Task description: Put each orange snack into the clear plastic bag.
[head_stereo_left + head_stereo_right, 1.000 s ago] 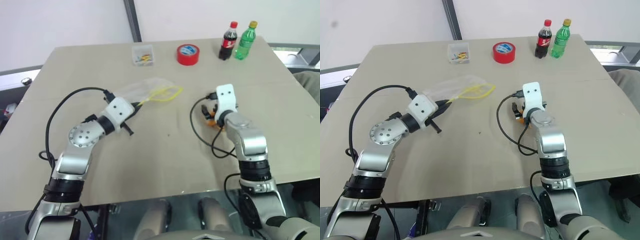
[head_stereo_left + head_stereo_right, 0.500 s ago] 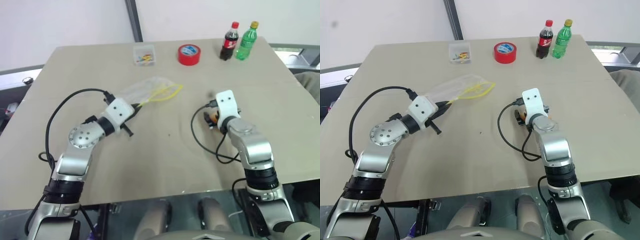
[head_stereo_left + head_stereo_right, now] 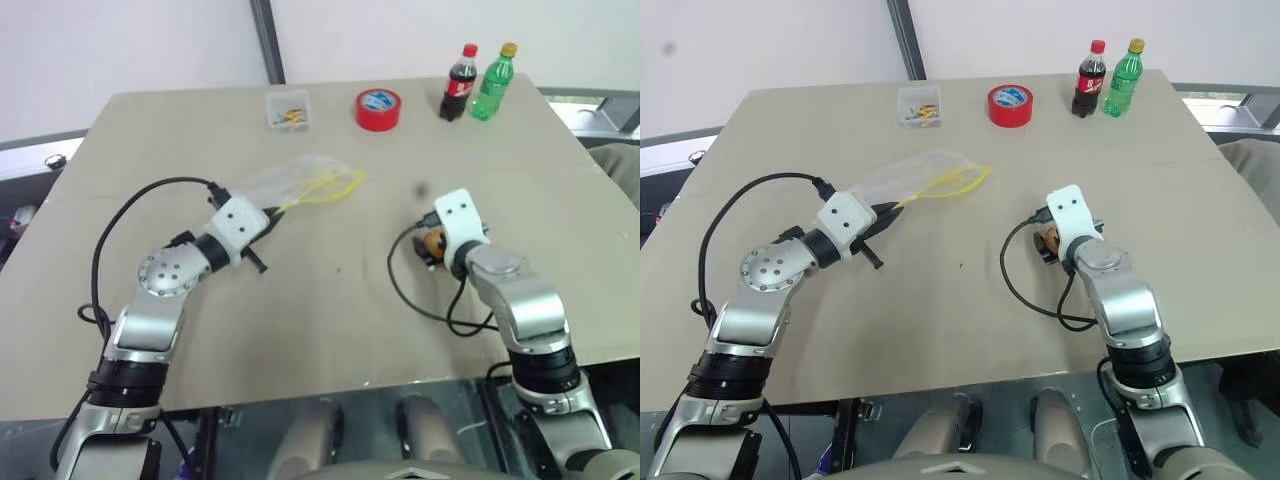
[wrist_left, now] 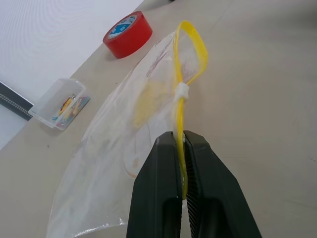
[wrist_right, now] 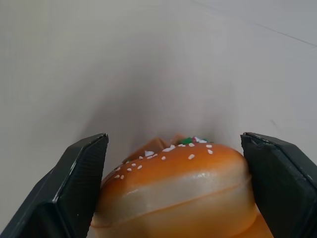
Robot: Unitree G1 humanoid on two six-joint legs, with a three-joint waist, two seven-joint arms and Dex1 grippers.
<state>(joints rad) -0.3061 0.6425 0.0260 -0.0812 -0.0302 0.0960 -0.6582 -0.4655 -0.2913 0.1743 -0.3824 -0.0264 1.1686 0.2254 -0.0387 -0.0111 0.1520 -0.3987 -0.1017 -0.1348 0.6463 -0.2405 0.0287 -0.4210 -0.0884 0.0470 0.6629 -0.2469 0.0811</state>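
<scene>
A beige tabletop (image 3: 330, 330) is lying under two robot arms. The left gripper (image 4: 181, 163), its two black fingers pressed together, is pinching the yellow zipper strip of the clear crinkly plastic bag with a yellow print (image 3: 290, 180); holding it by the mouth is likely meant to keep the opening lifted and steady, facing the other arm, so that something can be slid in. The yellow strip is looping outward into an open oval, so the mouth is standing partly open. Through the plastic the yellow print and some thin reddish print lines are showing, and the bag looks empty. The right gripper (image 5: 181, 163) is sitting well apart from the bag, angled down at the table, with its jaws spread wide on either side of a small oval orange bun-like snack with white seed specks (image 5: 173, 186). The fingers are flanking the snack closely, but whether they are pressing on it cannot be told; this looks like the start of a pick-up. In the head views the snack is peeking out beside the right wrist (image 3: 432, 241). Along the far edge of the table a small clear plastic box holding coloured bits (image 3: 286, 110), a red tape roll (image 3: 377, 108), a dark cola bottle with a red cap (image 3: 458, 83) and a green bottle with a yellow cap (image 3: 492, 83) are standing untouched.
</scene>
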